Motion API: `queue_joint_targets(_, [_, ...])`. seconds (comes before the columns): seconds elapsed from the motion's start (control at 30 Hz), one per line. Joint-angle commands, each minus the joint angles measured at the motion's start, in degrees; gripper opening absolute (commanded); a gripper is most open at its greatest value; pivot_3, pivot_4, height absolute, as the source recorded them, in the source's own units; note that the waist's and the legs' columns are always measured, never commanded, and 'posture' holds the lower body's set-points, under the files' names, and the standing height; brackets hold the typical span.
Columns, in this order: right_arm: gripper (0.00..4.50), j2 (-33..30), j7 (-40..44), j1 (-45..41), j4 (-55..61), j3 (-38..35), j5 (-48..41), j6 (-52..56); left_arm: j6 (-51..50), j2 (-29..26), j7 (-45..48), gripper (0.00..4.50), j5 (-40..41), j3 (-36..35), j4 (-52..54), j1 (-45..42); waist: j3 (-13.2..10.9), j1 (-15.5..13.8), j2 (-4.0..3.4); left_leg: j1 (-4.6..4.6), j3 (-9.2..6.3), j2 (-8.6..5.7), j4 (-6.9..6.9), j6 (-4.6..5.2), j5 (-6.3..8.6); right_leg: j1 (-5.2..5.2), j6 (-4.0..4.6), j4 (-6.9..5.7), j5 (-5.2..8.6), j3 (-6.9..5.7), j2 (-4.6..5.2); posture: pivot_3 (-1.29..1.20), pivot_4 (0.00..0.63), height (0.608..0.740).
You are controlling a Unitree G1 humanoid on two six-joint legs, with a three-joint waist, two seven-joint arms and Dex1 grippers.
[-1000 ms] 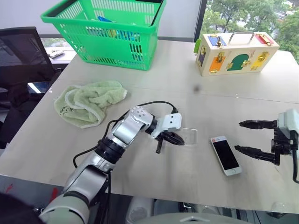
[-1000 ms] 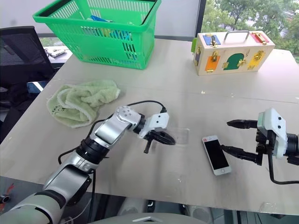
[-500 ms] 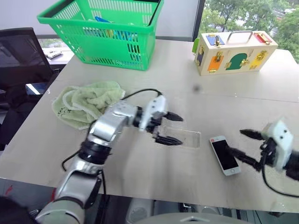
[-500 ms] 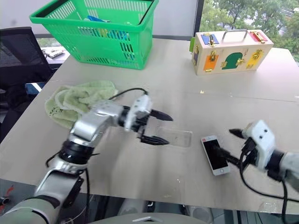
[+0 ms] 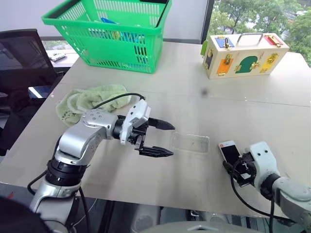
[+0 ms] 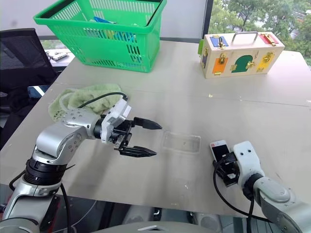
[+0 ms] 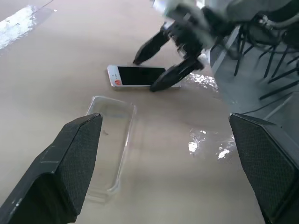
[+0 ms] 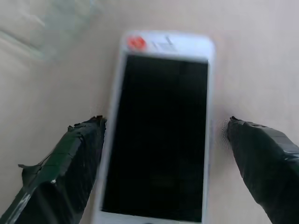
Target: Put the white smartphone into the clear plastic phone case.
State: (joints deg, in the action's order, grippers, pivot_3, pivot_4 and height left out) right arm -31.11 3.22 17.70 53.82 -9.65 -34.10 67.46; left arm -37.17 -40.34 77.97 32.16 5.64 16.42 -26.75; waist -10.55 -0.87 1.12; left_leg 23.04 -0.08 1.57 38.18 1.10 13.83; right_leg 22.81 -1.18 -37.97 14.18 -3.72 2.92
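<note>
While both spread claws grasp nothing, the right claw (image 5: pixel 241 167) hides half the white smartphone (image 5: pixel 229 150).

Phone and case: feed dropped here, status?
Left tool open, beside clear case. Right tool open, straddling white smartphone. Phone not yet cased.

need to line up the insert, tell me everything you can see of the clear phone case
The clear plastic phone case is a thin see-through shell, a rounded-cornered rectangle with a low rim, marked mostly by glints. It lies flat and empty on the tan table, open side up as far as can be told. The white smartphone lies just beside one short end, apart from it. The left gripper is near its other end, open, not touching.
</note>
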Motion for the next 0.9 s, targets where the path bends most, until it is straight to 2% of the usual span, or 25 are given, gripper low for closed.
queue_joint_targets(0.03, [4.50, 3.20, -2.47, -0.11, -1.47, 1.29, 1.39, 2.98, 2.16, -0.67, 0.04, 4.48, 2.33, -2.68, 2.21, 1.01, 0.03, 0.08, 0.03, -0.01, 0.01, 0.00, 0.00, 0.00, 0.00, 0.00, 0.00, 0.01, 0.00, 0.00, -0.01, 0.00, 0.150, 0.740])
queue_joint_targets(0.17, [4.50, 4.78, -1.55, 0.05, -3.95, 2.44, 2.23, 3.34, 2.70, -1.53, 0.02, 4.48, 3.02, -3.01, 3.06, 2.10, 0.18, 0.12, 0.20, -0.08, 0.01, 0.06, 0.01, 0.00, 0.00, -0.04, 0.12, 0.00, 0.07, 0.02, -0.03, 0.00, 0.150, 0.740])
queue_joint_targets(0.2, [4.10, 4.27, -0.67, 0.06, -4.63, 2.92, 2.47, 3.16, 2.71, -2.05, 0.23, 4.50, 3.10, -2.92, 3.31, 2.44, 0.25, 0.11, 0.28, -0.11, 0.01, 0.07, 0.01, 0.00, 0.00, -0.05, 0.19, 0.00, 0.11, 0.02, -0.02, 0.00, 0.150, 0.740])
queue_joint_targets(0.27, [3.72, 2.84, 0.97, 0.35, -5.17, 3.25, 3.01, 2.59, 2.66, -2.49, 0.06, 4.50, 3.31, -2.86, 3.64, 2.97, 0.32, 0.10, 0.35, -0.15, -0.01, 0.08, 0.02, 0.00, 0.00, -0.09, 0.20, 0.00, 0.11, 0.02, -0.01, 0.00, 0.150, 0.740])
queue_joint_targets(0.33, [2.92, 0.18, 3.29, 0.44, -5.26, 2.82, 3.54, 1.43, 2.56, -2.69, -0.45, 4.50, 3.52, -2.87, 3.85, 3.31, 0.34, 0.10, 0.33, -0.16, 0.00, 0.08, 0.02, 0.00, 0.00, -0.11, 0.20, 0.01, 0.11, 0.02, 0.05, 0.00, 0.150, 0.740])
queue_joint_targets(0.47, [2.91, -6.04, 9.16, -0.32, -5.94, 1.63, 5.10, -4.54, 2.94, -2.60, -2.10, 4.50, 3.43, -3.44, 4.52, 4.57, 0.32, -0.05, 0.31, -0.11, 0.00, 0.06, 0.00, 0.00, 0.01, -0.10, 0.21, 0.10, 0.12, 0.01, 0.06, 0.00, 0.150, 0.740])
queue_joint_targets(0.6, [2.91, -9.82, 18.94, -4.37, -7.54, -0.54, 3.70, -14.94, 6.05, -0.59, -8.16, 4.50, 0.60, -5.09, 3.74, 7.26, 0.23, 0.01, 0.18, 0.01, 0.01, 0.03, -0.03, 0.03, 0.03, -0.02, 0.12, 0.15, 0.08, 0.01, 0.02, 0.00, 0.150, 0.740])
queue_joint_targets(0.67, [2.91, -12.38, 26.24, -9.08, -8.80, -0.02, 1.01, -18.23, 5.96, -1.06, -7.14, 4.50, 2.09, -6.42, 2.03, 9.70, 0.12, 0.55, 0.03, 0.01, 0.08, 0.02, -0.03, 0.05, 0.04, -0.01, 0.01, 0.15, 0.02, 0.07, 0.02, 0.00, 0.150, 0.740])
queue_joint_targets(0.73, [2.91, -16.01, 32.16, -14.78, -11.46, 2.87, 1.29, -20.42, 6.30, -1.60, -6.17, 4.50, 2.94, -7.42, 1.02, 11.61, 0.10, 0.79, 0.00, -0.04, 0.22, 0.05, -0.04, 0.06, 0.04, 0.06, 0.02, 0.09, 0.01, 0.21, -0.03, 0.00, 0.150, 0.740])
queue_joint_targets(0.8, [2.90, -19.81, 37.83, -22.99, -15.61, 8.85, 3.92, -21.88, 7.00, -2.33, -5.42, 4.50, 3.02, -8.30, 0.30, 13.48, 0.01, 1.07, -0.09, -0.08, 0.22, 0.14, -0.03, 0.06, 0.04, 0.10, 0.06, 0.06, 0.03, 0.20, -0.13, 0.00, 0.150, 0.740])
queue_joint_targets(0.9, [2.90, -22.17, 43.66, -34.35, -20.64, 17.30, 7.06, -22.12, 8.14, -3.10, -5.13, 4.50, 2.61, -9.18, 0.03, 16.08, 0.00, 0.81, -0.08, 0.04, 0.15, 0.20, -0.08, 0.05, 0.04, 0.23, 0.21, 0.07, 0.10, 0.10, -0.17, 0.00, 0.150, 0.740])
